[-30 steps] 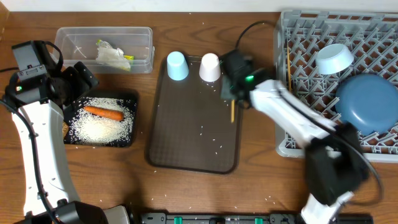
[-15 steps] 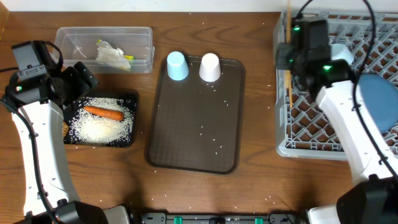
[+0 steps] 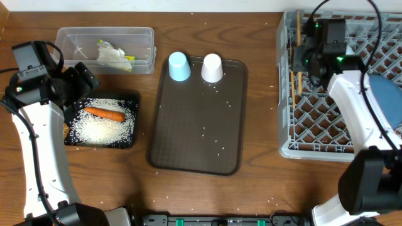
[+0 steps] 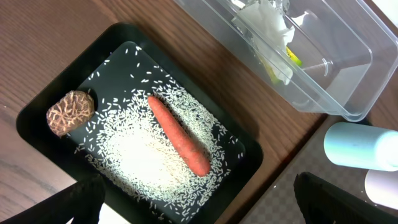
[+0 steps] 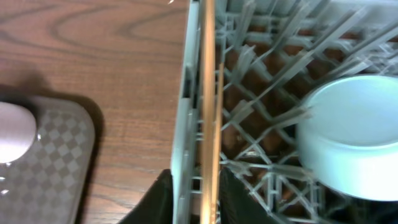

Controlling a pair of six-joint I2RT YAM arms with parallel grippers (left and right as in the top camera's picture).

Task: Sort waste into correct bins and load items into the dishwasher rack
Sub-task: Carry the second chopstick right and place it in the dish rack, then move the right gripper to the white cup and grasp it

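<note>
1. The brown serving tray [image 3: 195, 125] lies mid-counter. The light-blue cup [image 3: 179, 66] and the white cup [image 3: 212, 68] stand side by side at its far edge.
2. To the tray's right stands the dishwasher rack [image 3: 314, 150]. The chopsticks [image 5: 208, 93] lie along the rack wall nearest the tray.
3. The white bowl [image 5: 354, 143] and the dark-blue plate [image 3: 389, 107] sit in the rack, farther from the tray.
4. The right jaws straddle the chopsticks. The wrist view is too blurred to tell whether they press the wood.
5. To the tray's left, the black tray [image 4: 118, 43] holds the carrot [image 4: 179, 143] on rice [image 4: 137, 168], with the brown lump [image 4: 70, 112] in one corner.
6. The clear tub [image 4: 348, 81], left of the tray's far corner, holds the tissue [image 4: 267, 18] and the wrapper [image 4: 289, 57].
7. The left jaws hang over the black tray, spread wide and gripping nothing.
</note>
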